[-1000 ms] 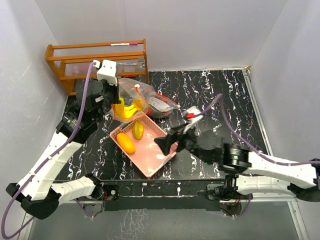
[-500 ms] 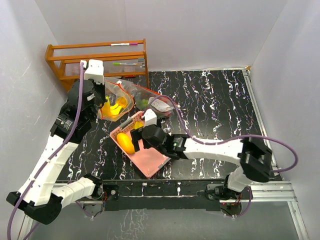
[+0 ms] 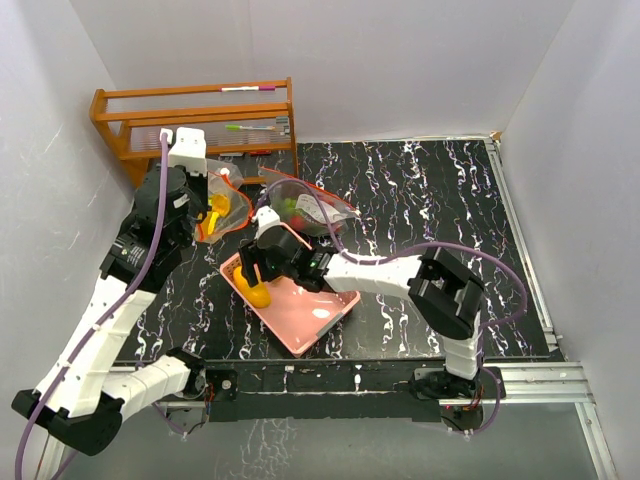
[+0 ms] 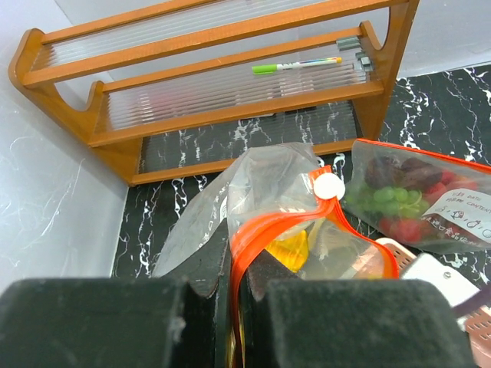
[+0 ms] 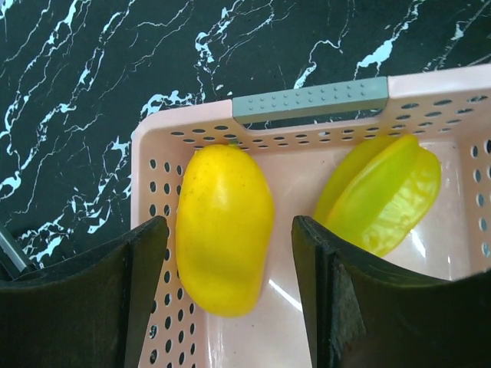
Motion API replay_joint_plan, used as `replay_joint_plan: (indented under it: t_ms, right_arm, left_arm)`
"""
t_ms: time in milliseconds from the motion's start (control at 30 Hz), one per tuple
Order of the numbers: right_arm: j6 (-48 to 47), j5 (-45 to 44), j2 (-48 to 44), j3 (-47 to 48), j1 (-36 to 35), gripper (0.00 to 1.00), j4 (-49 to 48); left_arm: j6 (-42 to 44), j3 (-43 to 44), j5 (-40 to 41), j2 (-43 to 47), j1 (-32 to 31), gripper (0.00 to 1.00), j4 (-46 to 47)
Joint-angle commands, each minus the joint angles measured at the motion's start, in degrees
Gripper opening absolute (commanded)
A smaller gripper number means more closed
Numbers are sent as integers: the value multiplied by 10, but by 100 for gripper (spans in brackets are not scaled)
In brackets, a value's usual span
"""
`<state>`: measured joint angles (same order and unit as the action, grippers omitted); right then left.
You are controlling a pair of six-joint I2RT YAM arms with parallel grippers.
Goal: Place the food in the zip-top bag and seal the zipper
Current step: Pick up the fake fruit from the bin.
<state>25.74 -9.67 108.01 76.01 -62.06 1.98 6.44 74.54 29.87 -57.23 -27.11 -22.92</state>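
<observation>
My left gripper [image 4: 234,291] is shut on the orange zipper strip [image 4: 268,230] of a clear zip-top bag [image 4: 276,180] and holds it up; yellow food [image 4: 290,249] shows inside. Seen from above, that bag [image 3: 225,203] hangs beside the left gripper [image 3: 203,212]. In the pink basket [image 5: 161,192] lie a yellow mango-like fruit [image 5: 224,226] and a yellow-green ridged fruit [image 5: 383,195]. My right gripper [image 5: 230,230] is open and straddles the mango, one finger on each side with small gaps. From above, the right gripper [image 3: 262,272] sits over the basket's left corner [image 3: 320,312].
A second clear bag [image 4: 418,195] with green, red and dark pieces lies to the right of the held bag, behind the basket [image 3: 305,205]. A wooden rack [image 4: 215,84] with a green marker [image 4: 295,65] stands at the back left. A grey handle [image 5: 311,100] tops the basket's end wall.
The right arm swung from the right side across to the basket, came down over the mango, and its jaws narrowed. The left gripper carried the bag to the left.
</observation>
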Motion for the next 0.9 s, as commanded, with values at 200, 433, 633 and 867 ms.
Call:
replay_joint_plan:
  t_ms: [200, 433, 633, 867]
  right_arm:
    - [-37, 77, 82, 86, 6, 71, 6]
    - [-23, 84, 112, 62, 6, 74, 11]
    - [-22, 77, 115, 37, 6, 62, 17]
    - [-24, 55, 43, 21, 6, 21, 47]
  left_arm:
    - [-3, 0, -8, 22, 3, 0, 9]
    - [0, -15, -3, 29, 3, 0, 11]
    - [-3, -20, -9, 31, 3, 0, 13]
    - [-6, -12, -13, 28, 4, 0, 10]
